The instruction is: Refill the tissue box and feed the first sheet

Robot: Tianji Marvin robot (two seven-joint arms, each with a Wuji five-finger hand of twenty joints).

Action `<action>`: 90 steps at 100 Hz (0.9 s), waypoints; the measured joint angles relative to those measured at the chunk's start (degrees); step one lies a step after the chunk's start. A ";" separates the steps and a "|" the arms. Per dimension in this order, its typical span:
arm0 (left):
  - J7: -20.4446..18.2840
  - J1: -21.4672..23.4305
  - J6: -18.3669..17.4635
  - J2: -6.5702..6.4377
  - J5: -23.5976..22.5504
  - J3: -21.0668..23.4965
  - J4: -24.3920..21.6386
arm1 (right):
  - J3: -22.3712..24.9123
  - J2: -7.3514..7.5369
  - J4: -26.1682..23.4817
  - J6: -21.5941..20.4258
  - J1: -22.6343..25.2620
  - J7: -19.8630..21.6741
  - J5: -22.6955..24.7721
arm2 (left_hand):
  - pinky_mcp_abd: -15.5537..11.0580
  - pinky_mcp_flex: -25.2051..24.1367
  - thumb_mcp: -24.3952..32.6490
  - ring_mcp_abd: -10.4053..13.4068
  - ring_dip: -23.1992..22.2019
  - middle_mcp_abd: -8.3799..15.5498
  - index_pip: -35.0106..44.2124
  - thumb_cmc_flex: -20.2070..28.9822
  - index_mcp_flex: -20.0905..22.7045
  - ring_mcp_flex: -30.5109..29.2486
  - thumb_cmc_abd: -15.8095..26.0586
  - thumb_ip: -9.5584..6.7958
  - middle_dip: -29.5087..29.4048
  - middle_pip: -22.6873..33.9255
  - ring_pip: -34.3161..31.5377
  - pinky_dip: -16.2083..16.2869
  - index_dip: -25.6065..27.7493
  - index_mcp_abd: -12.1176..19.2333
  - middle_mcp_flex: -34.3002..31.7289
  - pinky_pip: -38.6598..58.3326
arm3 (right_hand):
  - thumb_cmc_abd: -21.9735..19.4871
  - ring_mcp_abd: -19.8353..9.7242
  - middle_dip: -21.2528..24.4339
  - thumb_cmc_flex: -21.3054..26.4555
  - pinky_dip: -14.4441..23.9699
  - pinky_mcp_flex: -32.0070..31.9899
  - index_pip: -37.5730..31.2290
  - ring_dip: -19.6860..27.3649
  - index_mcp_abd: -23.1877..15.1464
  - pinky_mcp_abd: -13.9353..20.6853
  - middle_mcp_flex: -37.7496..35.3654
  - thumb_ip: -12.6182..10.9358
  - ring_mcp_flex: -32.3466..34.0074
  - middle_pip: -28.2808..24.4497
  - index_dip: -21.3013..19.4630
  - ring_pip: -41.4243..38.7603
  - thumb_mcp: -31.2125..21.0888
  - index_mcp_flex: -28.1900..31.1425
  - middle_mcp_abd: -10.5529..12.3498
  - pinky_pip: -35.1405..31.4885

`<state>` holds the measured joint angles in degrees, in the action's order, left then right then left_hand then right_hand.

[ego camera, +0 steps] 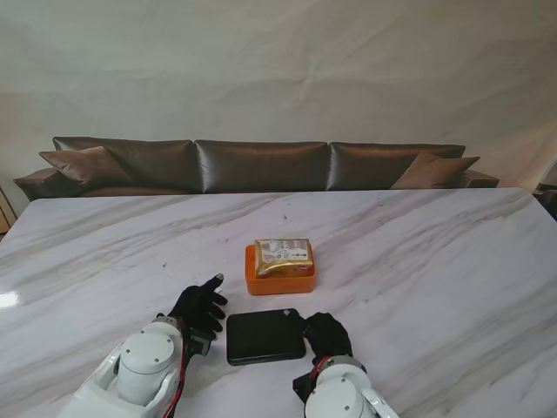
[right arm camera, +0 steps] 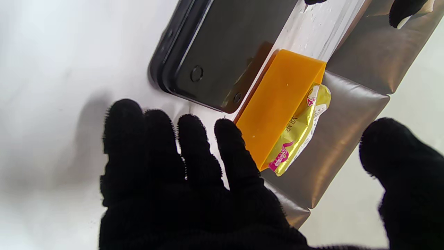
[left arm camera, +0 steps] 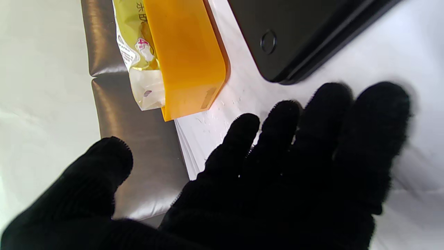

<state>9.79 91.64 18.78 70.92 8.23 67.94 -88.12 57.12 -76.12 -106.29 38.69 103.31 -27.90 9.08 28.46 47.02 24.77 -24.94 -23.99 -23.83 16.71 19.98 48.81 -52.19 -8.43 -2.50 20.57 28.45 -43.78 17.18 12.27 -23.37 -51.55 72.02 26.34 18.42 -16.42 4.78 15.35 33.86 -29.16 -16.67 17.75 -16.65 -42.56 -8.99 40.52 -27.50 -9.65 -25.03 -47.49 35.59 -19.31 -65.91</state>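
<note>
Refill barely begun: pack in tray, lid off, no sheet fed.

Seen from the stand, orange tray (ego camera: 279, 277) mid-table with yellow tissue pack (ego camera: 283, 256) resting in it, still wrapped and standing proud of the rim; black lid (ego camera: 265, 336) flat on the marble just nearer to me, apart from the tray. Left to do, by judgement: unwrap or seat the pack, draw out the first sheet, fit the lid. Left hand (ego camera: 198, 308) beside the lid's left edge, fingers spread, holding nothing. Right hand (ego camera: 326, 333) at the lid's right edge, fingers loosely apart, empty; contact with the lid unclear. Bare table (ego camera: 435, 261) wide on both sides and beyond the tray; sofa (ego camera: 261, 165) well behind the far edge.
</note>
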 measured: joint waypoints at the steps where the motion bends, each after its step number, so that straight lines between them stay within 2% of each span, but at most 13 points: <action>1: 0.03 -0.03 0.06 0.00 0.00 -0.10 -0.03 | 0.00 0.00 0.00 -0.03 0.00 0.00 -0.02 | 0.11 -0.01 -0.01 0.00 0.00 0.00 0.00 0.00 -0.01 0.00 0.00 0.00 0.00 0.00 0.00 0.00 0.00 0.00 0.01 -0.75 | 0.00 0.00 0.00 0.00 0.00 0.00 0.00 0.00 0.00 0.00 0.00 0.00 0.00 0.01 0.01 0.00 0.01 0.00 0.00 0.00; 18: 0.14 -0.78 0.68 0.03 0.73 -2.61 -0.35 | 0.07 0.00 -0.29 -0.73 0.39 -0.16 -0.53 | 0.63 -0.24 -0.89 -0.31 0.01 -0.08 0.00 0.56 -0.06 0.80 0.02 0.00 -0.01 -0.44 -0.39 0.07 0.00 -0.01 0.59 -1.03 | 0.00 0.05 0.00 0.02 0.00 -0.06 0.00 0.04 0.00 0.00 0.01 0.00 -0.21 0.02 0.01 0.01 0.01 0.00 0.00 0.00; 29: 0.21 -1.51 0.95 0.21 0.99 -4.07 -0.25 | 0.46 -0.14 -0.71 -1.20 1.17 -1.24 -1.40 | 0.78 -2.31 -1.05 -0.81 0.28 -0.14 -0.16 0.62 -1.04 2.24 0.02 0.00 -0.01 -0.49 -1.07 0.34 0.00 -0.04 1.86 -1.09 | 0.00 2.25 0.00 0.03 0.00 -0.53 0.00 0.06 0.00 -1.14 0.17 0.00 -0.80 0.02 0.01 0.10 0.01 0.00 0.00 0.00; 42: 1.32 -2.56 1.13 0.63 1.39 -5.59 0.33 | 0.83 -0.21 -1.13 -1.32 1.88 -2.05 -1.68 | 0.88 -3.45 -1.55 -1.51 0.17 -0.17 -0.16 1.17 -1.06 2.48 0.03 0.00 -0.02 -0.74 -1.38 0.83 0.00 -0.04 1.91 -1.09 | 0.00 3.42 0.01 0.03 0.00 -0.70 0.00 0.26 0.00 -1.86 0.18 0.00 -1.37 0.03 0.03 0.51 0.06 -0.01 0.00 0.00; 57: 3.86 -3.70 -1.04 1.52 1.90 -7.22 1.96 | 1.25 -0.19 -1.86 -1.38 2.76 -2.08 -1.68 | 1.36 -5.61 -1.56 -2.51 0.17 -0.19 -0.58 1.21 -1.73 4.45 0.03 0.00 -0.60 -1.13 -2.02 1.61 -0.01 -0.04 2.58 -0.71 | -0.01 4.17 0.01 0.04 0.00 -0.71 0.00 0.79 0.00 -2.53 0.18 0.00 -1.47 0.11 0.12 0.88 0.17 -0.01 0.00 0.00; 71: 4.35 -3.93 -1.51 2.13 1.56 -7.48 2.40 | 1.49 -0.18 -2.46 -1.48 3.54 -2.29 -1.75 | 1.36 -6.60 -1.57 -2.53 -0.13 -0.19 -0.86 1.23 -2.72 5.86 0.57 0.00 -0.61 -1.22 -1.99 2.33 -0.05 -0.02 2.61 -0.65 | -0.01 4.14 0.01 0.05 0.00 -0.71 0.00 0.84 -0.03 -2.54 0.18 0.00 -1.47 0.57 0.13 0.91 0.23 -0.01 0.00 0.00; 90: 4.31 -2.39 -0.02 2.47 -1.72 -6.05 0.91 | 2.00 -0.33 -3.14 -1.76 4.11 -2.87 -1.64 | 1.01 -6.97 -2.28 -1.92 -1.81 0.21 -1.32 1.22 -2.93 5.88 0.58 0.00 -0.61 -1.21 -1.97 3.21 -0.09 0.75 2.61 -0.70 | -0.01 2.27 0.44 0.05 0.00 -0.22 0.00 0.72 -0.09 -1.96 0.18 0.00 -1.15 1.15 0.34 0.91 0.23 -0.04 0.00 0.00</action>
<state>14.11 89.25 18.76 73.38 6.51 61.89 -87.21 59.12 -76.45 -109.43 36.93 107.42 -30.77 7.44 29.47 40.06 22.48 -26.87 -25.80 -23.62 15.39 21.20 45.87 -46.31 -7.85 -2.50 19.96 27.24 -45.75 20.39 12.18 -22.62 -48.93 71.32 26.33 20.70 -15.97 4.83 15.35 33.64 -29.16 -15.95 17.67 -18.61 -42.38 -8.99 39.37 -26.36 -9.30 -24.12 -47.27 35.55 -19.31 -65.90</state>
